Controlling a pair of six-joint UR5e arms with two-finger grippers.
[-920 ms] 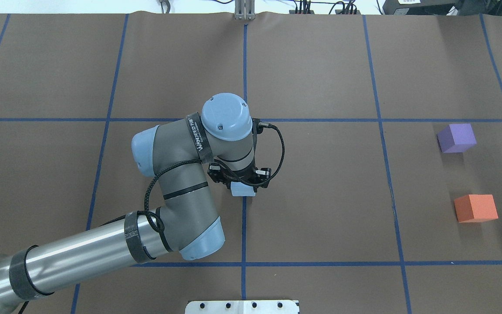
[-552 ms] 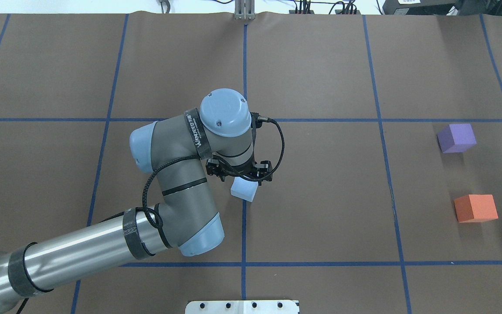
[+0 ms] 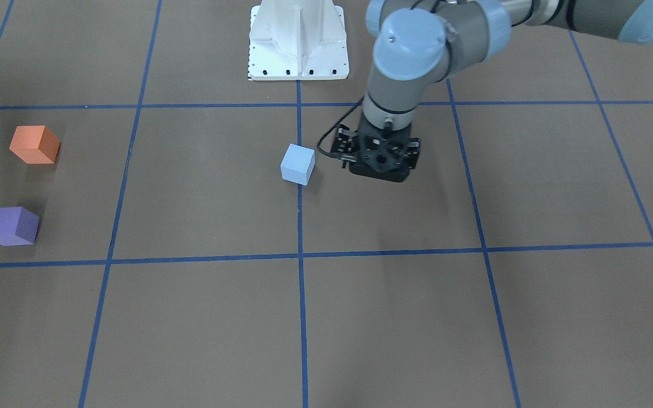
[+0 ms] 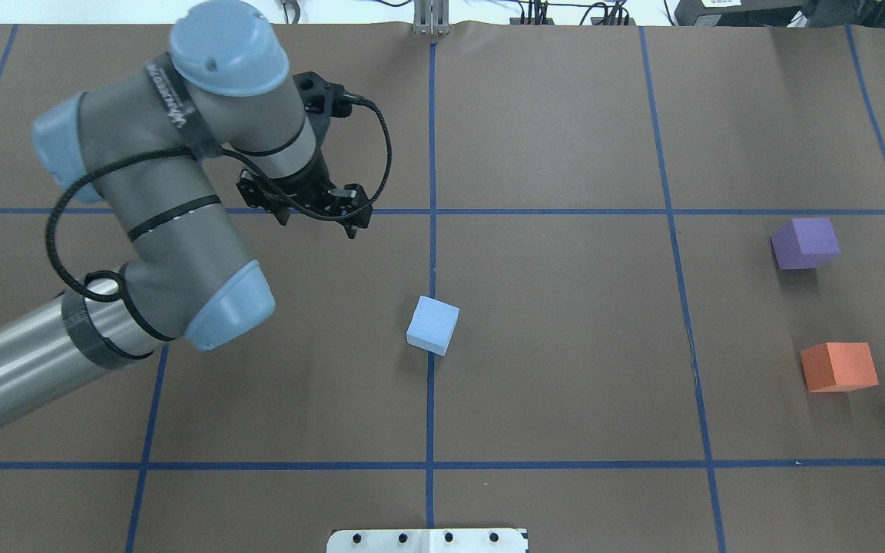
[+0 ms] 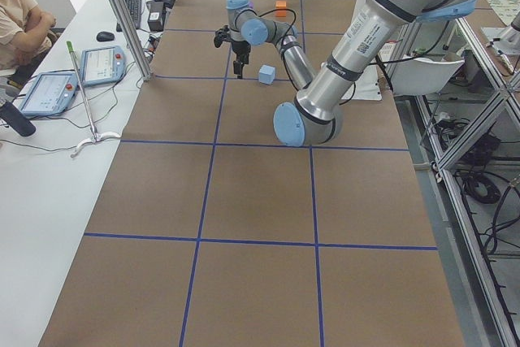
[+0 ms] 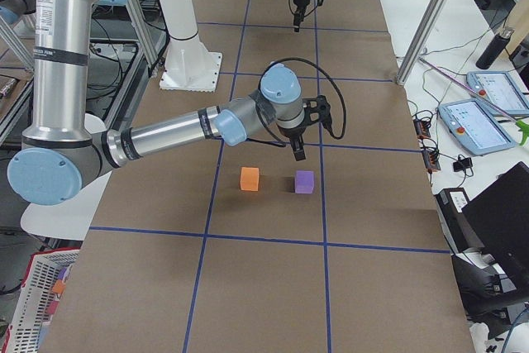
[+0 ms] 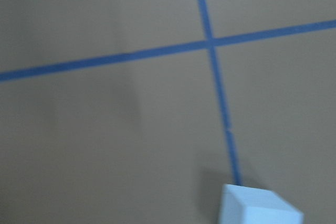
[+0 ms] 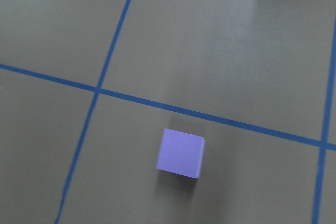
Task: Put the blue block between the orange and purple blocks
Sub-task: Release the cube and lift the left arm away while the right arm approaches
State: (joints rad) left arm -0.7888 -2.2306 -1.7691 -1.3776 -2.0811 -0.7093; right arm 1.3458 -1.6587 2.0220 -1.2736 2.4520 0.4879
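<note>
The light blue block (image 4: 432, 326) lies alone on the brown table on the centre tape line; it also shows in the front view (image 3: 297, 164) and at the bottom edge of the left wrist view (image 7: 260, 205). The purple block (image 4: 804, 243) and the orange block (image 4: 839, 366) sit far right with a gap between them. My left gripper (image 4: 316, 223) is open and empty, raised up and a little to the left of the blue block. My right gripper (image 6: 296, 153) hangs above the purple block (image 6: 304, 182); it is open. The right wrist view looks down on the purple block (image 8: 180, 152).
Blue tape lines divide the brown table into squares. The white robot base plate (image 3: 298, 39) is at the robot's edge of the table. Tablets (image 5: 49, 91) and a seated person (image 5: 20, 14) are on the operators' side, with a metal post (image 5: 122, 14).
My left gripper has let go of the blue block and moved up and a little to the left. The block stays on the table, slightly turned.
</note>
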